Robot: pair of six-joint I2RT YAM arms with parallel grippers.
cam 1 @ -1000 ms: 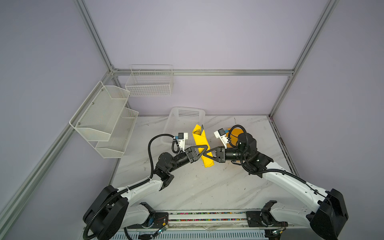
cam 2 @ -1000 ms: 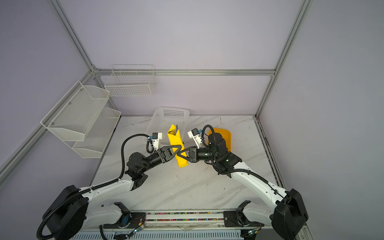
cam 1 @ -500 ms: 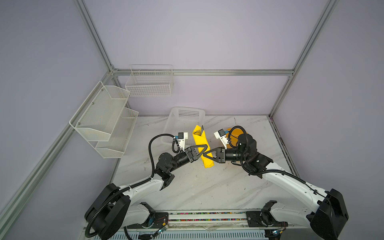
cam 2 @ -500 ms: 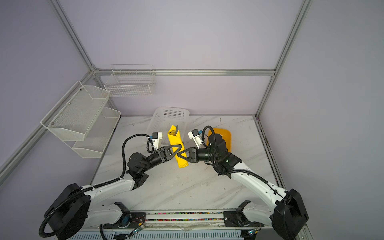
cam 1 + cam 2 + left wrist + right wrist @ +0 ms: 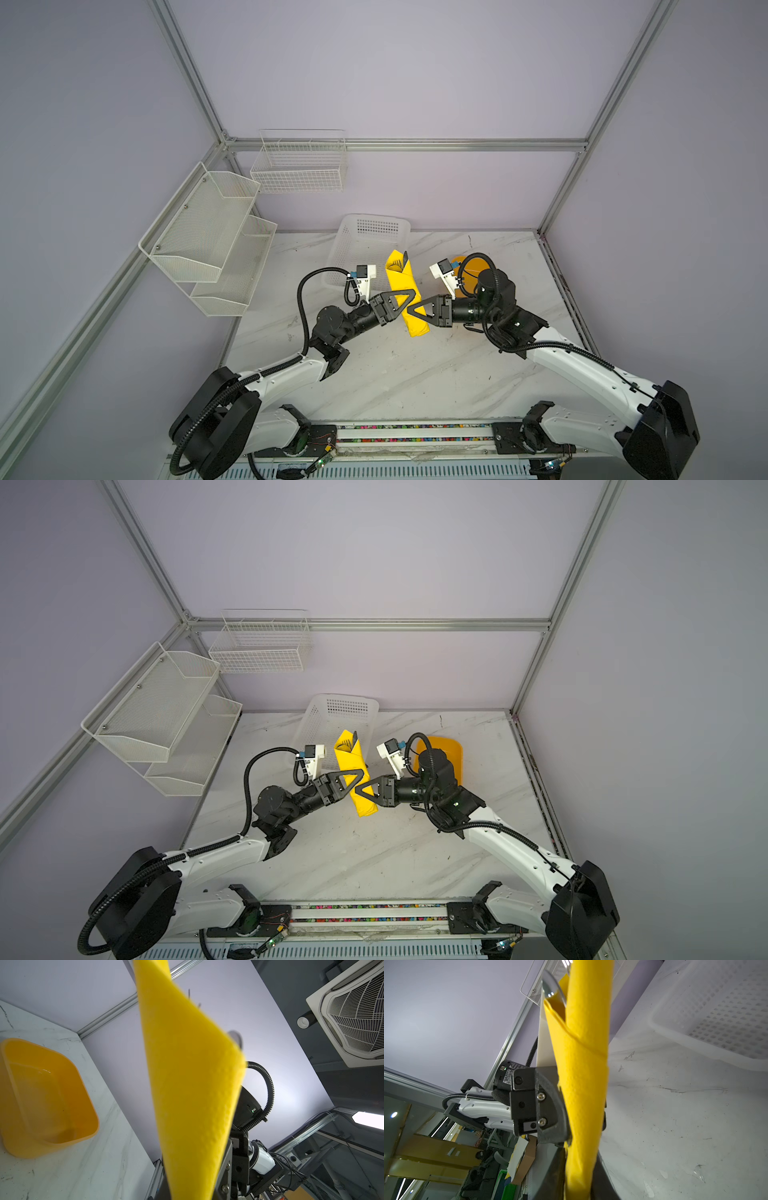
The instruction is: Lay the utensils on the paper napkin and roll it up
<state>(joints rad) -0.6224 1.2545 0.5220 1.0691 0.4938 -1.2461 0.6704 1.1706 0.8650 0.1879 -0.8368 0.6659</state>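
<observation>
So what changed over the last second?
The left pincer closed onto the paper napkin roll, mid-length. The right pincer stays at the roll; whether it has loosened, cannot tell. Roll, orange tub, white basket unmoved.

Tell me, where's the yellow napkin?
The napkin is mid-scene in both top views, pinched by the left claw, right claw alongside, before the white basket, left of the orange tub.

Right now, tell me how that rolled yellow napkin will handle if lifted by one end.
The paper napkin roll probably stays fairly stiff, since the utensils run inside it. Its wrap is only overlapped, so it may unwind once released. Tilted open end down, the smooth cutlery could slide out.
</observation>
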